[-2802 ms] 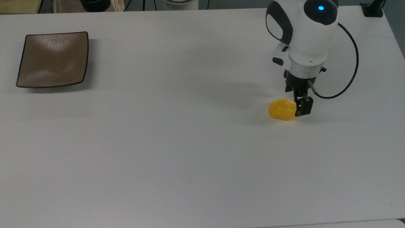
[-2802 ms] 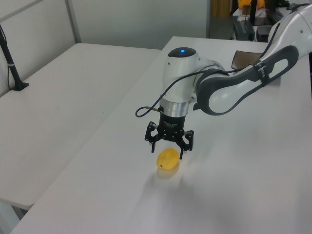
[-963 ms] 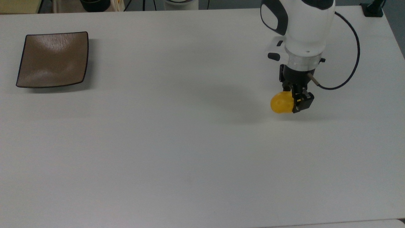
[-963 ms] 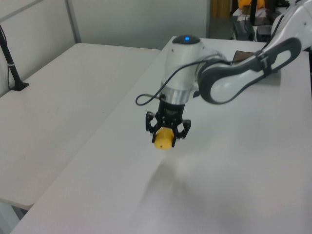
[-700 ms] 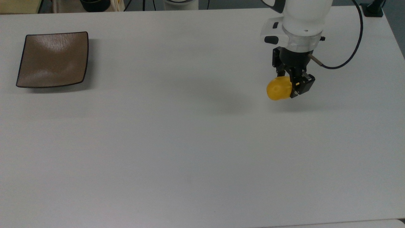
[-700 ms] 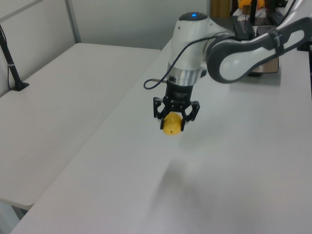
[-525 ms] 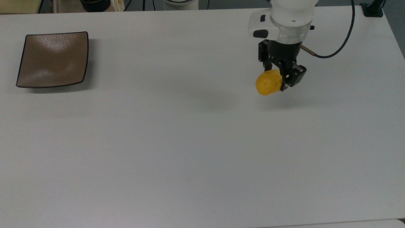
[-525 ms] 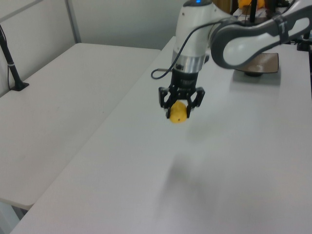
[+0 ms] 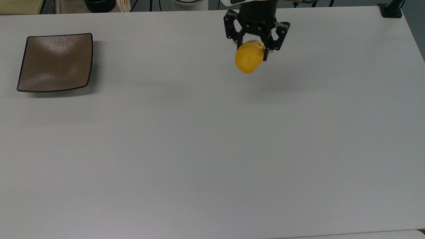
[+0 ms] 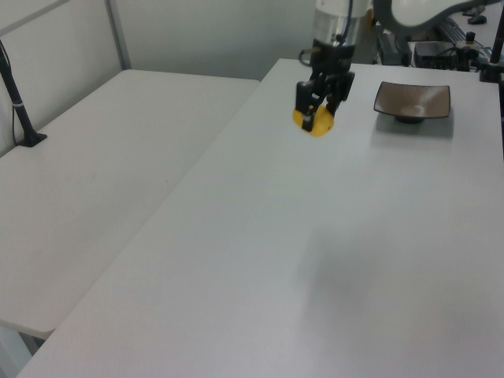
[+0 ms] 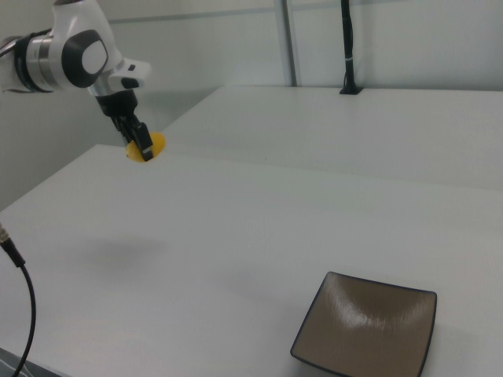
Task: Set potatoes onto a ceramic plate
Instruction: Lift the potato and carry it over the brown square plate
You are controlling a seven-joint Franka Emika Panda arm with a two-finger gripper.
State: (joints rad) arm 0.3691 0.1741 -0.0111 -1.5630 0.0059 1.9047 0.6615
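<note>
Overhead, black gripper (image 9: 253, 49) clamped on a yellow potato (image 9: 248, 60), held in the air above the white surface (image 9: 212, 149) | potato's shadow lies on the surface below | square brown plate (image 9: 55, 62) sits bare, well apart, at the top view's far left

One potato (image 9: 248, 60); one ceramic plate (image 9: 55, 62); two tables (image 9: 212, 149)

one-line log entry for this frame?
phase: carry | gripper: shut on potato | potato: above table | plate: empty
</note>
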